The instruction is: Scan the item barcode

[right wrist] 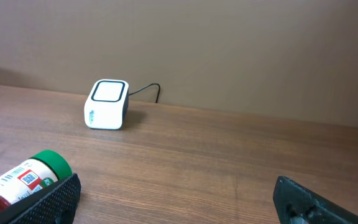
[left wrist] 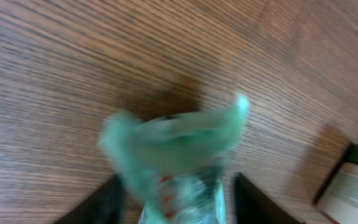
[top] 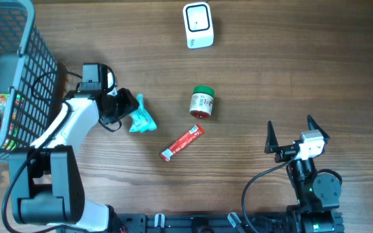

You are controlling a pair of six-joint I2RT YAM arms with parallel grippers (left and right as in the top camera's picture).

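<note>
The left gripper (top: 132,109) sits at one end of a teal packet (top: 142,120), near the basket (top: 34,77); from above its hold is unclear. A green-lidded jar (top: 202,103) lies mid-table, with a red sachet (top: 181,142) near it and a white scanner (top: 198,26) at the far edge. The right gripper (top: 294,134) stands spread wide and empty, well apart.

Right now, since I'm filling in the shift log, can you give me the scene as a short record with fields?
scanner: white, at the table's far side
teal packet: between left gripper fingers, grip unclear, blurred
spice jar: on its side, green lid
red stick packet: flat, apart from the jar
right gripper: open, empty
basket: far left, packets inside
</note>
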